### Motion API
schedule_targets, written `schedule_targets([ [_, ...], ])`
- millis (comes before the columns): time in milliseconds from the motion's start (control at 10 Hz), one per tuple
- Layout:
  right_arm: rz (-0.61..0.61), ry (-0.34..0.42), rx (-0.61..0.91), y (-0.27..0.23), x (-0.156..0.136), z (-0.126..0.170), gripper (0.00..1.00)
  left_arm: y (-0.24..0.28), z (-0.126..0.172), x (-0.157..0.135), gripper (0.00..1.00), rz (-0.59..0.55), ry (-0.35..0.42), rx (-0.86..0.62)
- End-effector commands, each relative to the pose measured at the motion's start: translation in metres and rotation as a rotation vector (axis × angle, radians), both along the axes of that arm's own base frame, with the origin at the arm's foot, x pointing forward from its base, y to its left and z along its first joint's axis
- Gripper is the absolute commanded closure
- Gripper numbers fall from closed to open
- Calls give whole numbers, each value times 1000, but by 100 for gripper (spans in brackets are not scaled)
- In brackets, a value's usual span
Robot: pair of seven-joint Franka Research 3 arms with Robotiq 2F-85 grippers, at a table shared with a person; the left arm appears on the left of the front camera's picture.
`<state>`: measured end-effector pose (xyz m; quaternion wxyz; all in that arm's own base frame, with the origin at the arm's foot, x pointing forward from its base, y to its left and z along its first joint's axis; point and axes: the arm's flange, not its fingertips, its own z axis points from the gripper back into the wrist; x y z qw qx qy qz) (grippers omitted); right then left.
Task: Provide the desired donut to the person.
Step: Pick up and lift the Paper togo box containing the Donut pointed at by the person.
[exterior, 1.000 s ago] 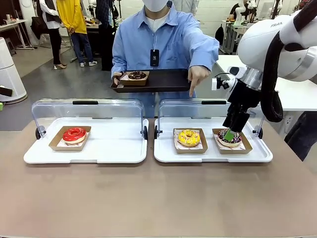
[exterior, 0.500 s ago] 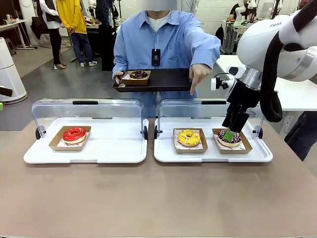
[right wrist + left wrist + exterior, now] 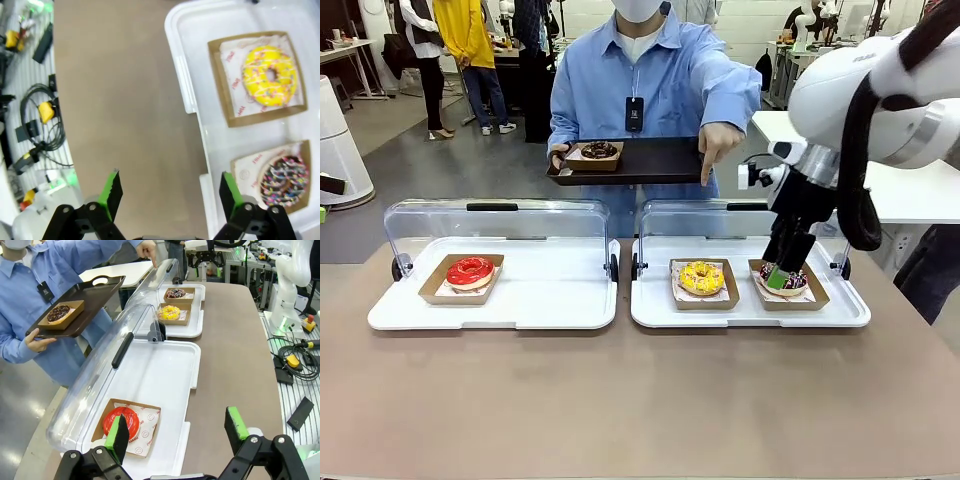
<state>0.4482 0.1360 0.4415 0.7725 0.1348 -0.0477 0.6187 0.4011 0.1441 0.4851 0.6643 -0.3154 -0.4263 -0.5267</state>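
The person [image 3: 650,75] holds a black tray [image 3: 660,160] carrying a chocolate donut [image 3: 598,151] and points a finger [image 3: 705,175] down over the right tray. In that white tray [image 3: 750,312] sit a yellow donut [image 3: 701,277] and a sprinkled chocolate donut [image 3: 788,279], each in a cardboard boat. My right gripper [image 3: 777,277] hangs open just over the sprinkled donut [image 3: 285,181], with the yellow donut [image 3: 270,75] beyond it; nothing is between its fingers [image 3: 170,189]. My left gripper [image 3: 177,429] is open and held high, back from the left tray.
The red donut [image 3: 470,270] lies in the left white tray [image 3: 550,300]. Both trays have clear lids [image 3: 495,218] standing open at the far side. Bare brown table [image 3: 640,400] stretches in front of the trays. Cables and boxes [image 3: 295,362] lie off the table's side.
My right arm has shifted slightly left over the sprinkled donut. The person's pointing hand and tray stay about where they were.
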Motion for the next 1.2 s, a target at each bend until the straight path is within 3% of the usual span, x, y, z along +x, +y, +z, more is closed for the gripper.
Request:
schedule_targets([
  [0,49,12,-74,26,19,-13,0,0,1,-1,0,14,4,-13],
  [600,128,32,-161,80,39,-35,0,0,1,-1,0,14,4,-13],
  [900,99,33,-176,89,37,-34,0,0,1,-1,0,14,4,-13],
  [1100,141,33,-139,82,34,-39,0,0,1,-1,0,14,4,-13],
])
